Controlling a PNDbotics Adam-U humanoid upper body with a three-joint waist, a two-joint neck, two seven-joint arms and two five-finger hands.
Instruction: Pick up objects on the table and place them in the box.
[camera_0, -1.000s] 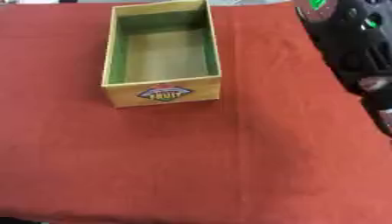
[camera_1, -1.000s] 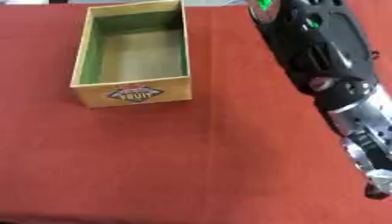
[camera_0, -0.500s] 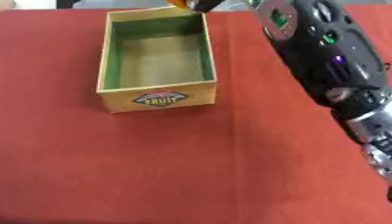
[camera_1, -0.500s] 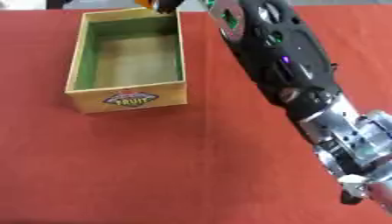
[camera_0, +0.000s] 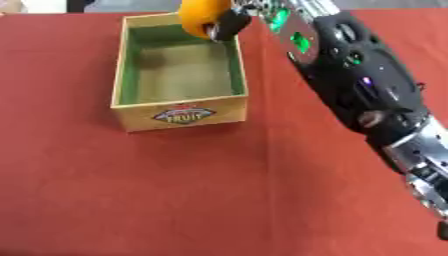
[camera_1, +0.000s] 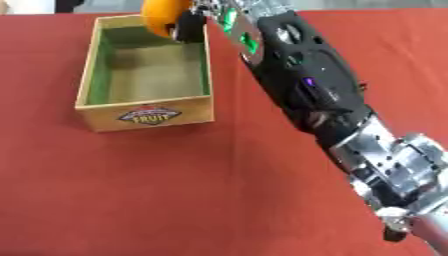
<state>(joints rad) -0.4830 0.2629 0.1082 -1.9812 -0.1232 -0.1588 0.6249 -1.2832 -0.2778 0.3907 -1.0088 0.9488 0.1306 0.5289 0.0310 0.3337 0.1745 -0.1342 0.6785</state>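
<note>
The robot's right arm (camera_1: 306, 90) is reaching in from the lower right corner and stretching diagonally up across the view toward the far end of a box (camera_0: 179, 115). The arm is mostly black, with green lights glowing near the wrist and silver joints showing lower down.

The right hand (camera_0: 229, 21) is grasping a round orange fruit (camera_0: 199, 15), with dark fingers curling around its right side. The fruit is being held above the far right corner of the box, over the rim and partly over the inside. It is not resting on the box floor.

The box is a small open rectangle of pale wood, sitting on a surface (camera_0: 131, 200) covered in red cloth. Its inner walls are painted green and its floor is bare and tan. The near wall is facing the camera and is carrying a diamond-shaped label (camera_0: 182, 116) reading "FRUIT". The box is lying toward the upper left of the view, with its long sides running away from the camera. A soft shadow is falling on the far part of the box floor beneath the fruit.

The left hand is not showing in either view.
</note>
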